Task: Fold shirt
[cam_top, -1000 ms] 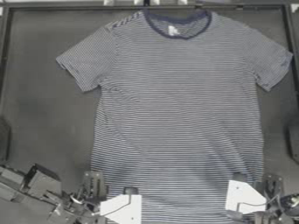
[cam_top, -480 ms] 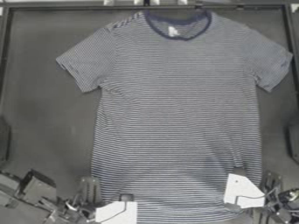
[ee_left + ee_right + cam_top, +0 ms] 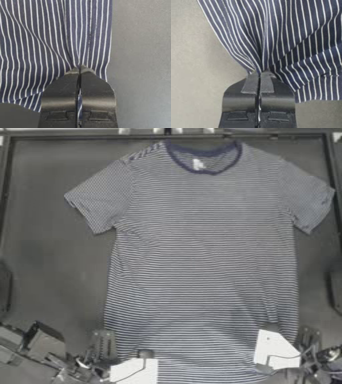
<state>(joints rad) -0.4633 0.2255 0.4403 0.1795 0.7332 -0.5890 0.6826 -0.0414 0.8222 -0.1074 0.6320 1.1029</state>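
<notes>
The shirt (image 3: 200,253) lies flat on the dark table, face up, its navy collar (image 3: 202,162) at the far edge and its hem at the near edge. My left gripper (image 3: 143,357) sits at the hem's left corner. In the left wrist view it (image 3: 80,69) is shut on a pinched ridge of the striped shirt (image 3: 50,37) close to its side edge. My right gripper (image 3: 270,332) sits at the hem's right corner. There it (image 3: 260,72) is shut on a bunched fold of the shirt (image 3: 288,32), with fabric gathered into pleats at the jaws.
Both sleeves (image 3: 100,203) (image 3: 307,198) spread out flat. Bare table (image 3: 47,278) shows on both sides of the shirt. A raised frame (image 3: 80,135) borders the far edge. The left arm's body (image 3: 40,348) fills the near left corner.
Both grippers stay at the hem corners with only small shifts. The left one has slid slightly toward the near edge. The fabric around the right gripper has bunched a little.
</notes>
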